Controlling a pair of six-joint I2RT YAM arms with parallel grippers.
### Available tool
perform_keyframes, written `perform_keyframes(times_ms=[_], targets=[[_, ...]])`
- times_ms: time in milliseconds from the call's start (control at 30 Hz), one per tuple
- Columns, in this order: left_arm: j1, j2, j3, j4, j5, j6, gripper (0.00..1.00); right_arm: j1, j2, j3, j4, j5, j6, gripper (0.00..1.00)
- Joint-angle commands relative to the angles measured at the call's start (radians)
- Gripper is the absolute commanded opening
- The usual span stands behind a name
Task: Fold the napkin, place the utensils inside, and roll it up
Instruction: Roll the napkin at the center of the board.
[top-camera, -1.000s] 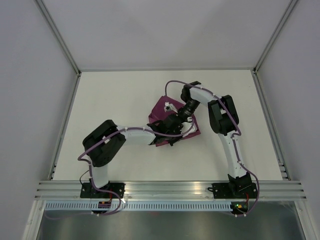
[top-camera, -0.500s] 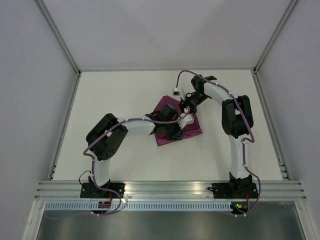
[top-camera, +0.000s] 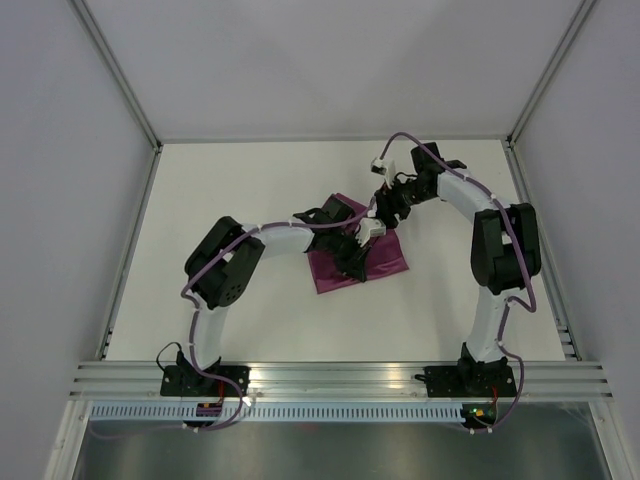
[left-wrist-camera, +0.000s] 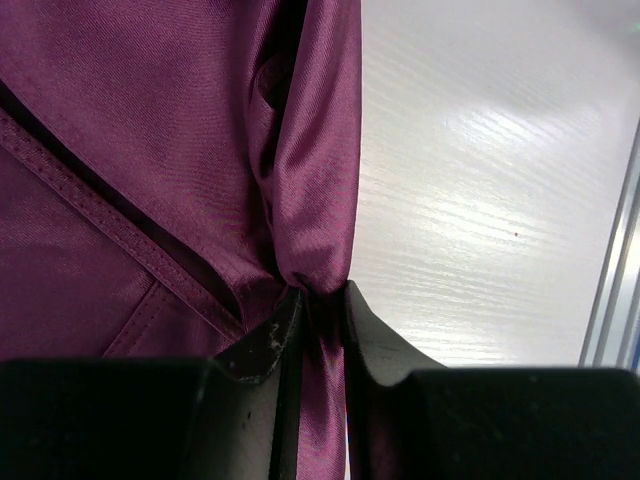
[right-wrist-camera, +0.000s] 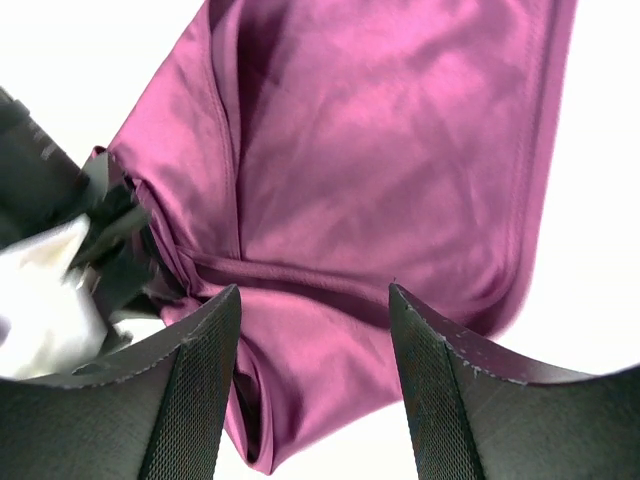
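Left wrist: left jaws are pinching a napkin (left-wrist-camera: 150, 140) fold.
Right jaws are hanging spread above napkin lying on tabletop (left-wrist-camera: 480, 200).

The right hand (right-wrist-camera: 313, 288), fingers apart, hangs above the creased purple napkin (right-wrist-camera: 370, 150).

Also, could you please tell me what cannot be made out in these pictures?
- Utensils: seen in no view; whether folds of the napkin hide them is unclear.
- Top view: the left arm covers the napkin's middle.
- Left wrist: the left gripper pinches the napkin; the bottom edge cuts off what hangs below.
- Right wrist: blurred black-and-white shape at left, beside the open right gripper.
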Motion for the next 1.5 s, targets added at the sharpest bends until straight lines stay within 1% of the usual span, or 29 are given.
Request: perform_keyframes(times_ms=[0, 133, 300, 433, 567, 600, 700, 767, 833, 867, 900, 933, 967, 1000, 1133, 1233, 1267, 1400, 1467], targets=[[0.005, 0.083, 0.002, -0.197, 0.037, -0.026, 0.02, -0.043, -0.112, -0.06, 0.127, -0.039, 0.031, 0.67], [0.018, 0.115, 0.048, -0.254, 0.072, -0.023, 0.02, -0.066, -0.204, -0.146, 0.161, -0.031, -0.015, 0.67], [0.04, 0.161, 0.09, -0.309, 0.123, -0.017, 0.02, -0.077, -0.365, -0.328, 0.294, 0.01, -0.021, 0.69], [0.055, 0.2, 0.142, -0.361, 0.159, -0.011, 0.02, -0.077, -0.448, -0.439, 0.293, -0.004, -0.088, 0.69], [0.064, 0.238, 0.193, -0.416, 0.187, 0.004, 0.02, -0.066, -0.537, -0.545, 0.289, -0.001, -0.196, 0.69], [0.068, 0.253, 0.202, -0.435, 0.196, 0.006, 0.02, -0.049, -0.568, -0.563, 0.284, 0.015, -0.252, 0.69], [0.075, 0.272, 0.237, -0.459, 0.219, 0.009, 0.02, 0.001, -0.637, -0.657, 0.295, 0.063, -0.334, 0.69], [0.086, 0.281, 0.248, -0.464, 0.244, 0.009, 0.02, 0.041, -0.666, -0.726, 0.316, 0.107, -0.364, 0.69], [0.1, 0.299, 0.262, -0.473, 0.271, 0.004, 0.02, 0.115, -0.702, -0.795, 0.351, 0.175, -0.378, 0.69], [0.101, 0.303, 0.266, -0.476, 0.277, 0.006, 0.02, 0.141, -0.717, -0.818, 0.397, 0.199, -0.378, 0.7], [0.103, 0.309, 0.271, -0.479, 0.281, 0.006, 0.02, 0.191, -0.723, -0.842, 0.425, 0.225, -0.377, 0.7], [0.104, 0.313, 0.279, -0.482, 0.291, 0.006, 0.02, 0.216, -0.729, -0.888, 0.457, 0.248, -0.369, 0.7], [0.106, 0.322, 0.282, -0.484, 0.297, 0.004, 0.02, 0.238, -0.734, -0.908, 0.517, 0.289, -0.365, 0.71], [0.107, 0.329, 0.283, -0.485, 0.299, 0.006, 0.02, 0.277, -0.735, -0.925, 0.538, 0.303, -0.363, 0.71], [0.115, 0.35, 0.285, -0.487, 0.316, 0.007, 0.02, 0.359, -0.709, -0.971, 0.601, 0.372, -0.359, 0.71], [0.115, 0.358, 0.282, -0.487, 0.322, 0.01, 0.02, 0.414, -0.694, -0.997, 0.693, 0.433, -0.351, 0.71], [0.115, 0.359, 0.282, -0.489, 0.322, 0.01, 0.02, 0.437, -0.686, -1.004, 0.709, 0.461, -0.349, 0.72], [0.117, 0.362, 0.283, -0.489, 0.327, 0.012, 0.02, 0.477, -0.648, -0.987, 0.718, 0.49, -0.342, 0.72], [0.118, 0.362, 0.283, -0.487, 0.33, 0.012, 0.02, 0.497, -0.607, -0.973, 0.718, 0.501, -0.342, 0.68]])
